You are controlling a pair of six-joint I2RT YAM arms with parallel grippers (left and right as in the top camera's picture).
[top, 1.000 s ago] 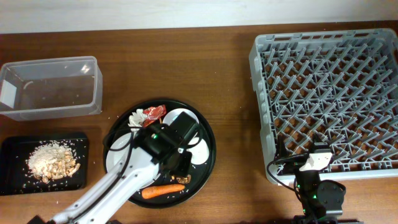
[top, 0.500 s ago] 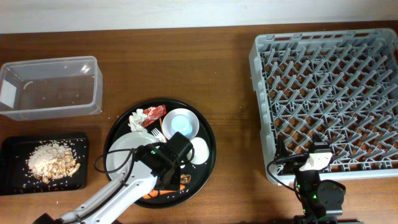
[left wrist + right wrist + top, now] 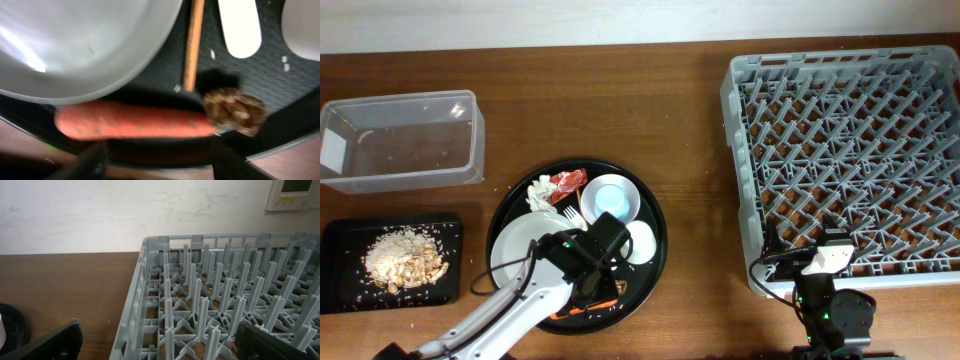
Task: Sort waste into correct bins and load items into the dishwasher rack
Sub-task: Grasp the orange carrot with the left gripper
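Orange carrot (image 3: pixel 132 122) lies at six o'clock in the round black tray (image 3: pixel 658 262), long axis nine-to-three, narrower end toward three beside a small brown scrap (image 3: pixel 235 111). White round plate (image 3: pixel 85 45) shares the tray. Shallow black rectangular bin (image 3: pixel 340 240) holds beige rice-like crumbs (image 3: pixel 395 255). Left gripper (image 3: pixel 160 160) hangs spread by the carrot, holding nothing; right gripper (image 3: pixel 160 345) gapes wide.

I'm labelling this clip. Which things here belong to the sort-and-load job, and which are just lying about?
Job: carrot, brown scrap, tissue, red wrapper, plate, white cup, clear tub, black bin, rack.

Lying about: round black tray, wall panel.
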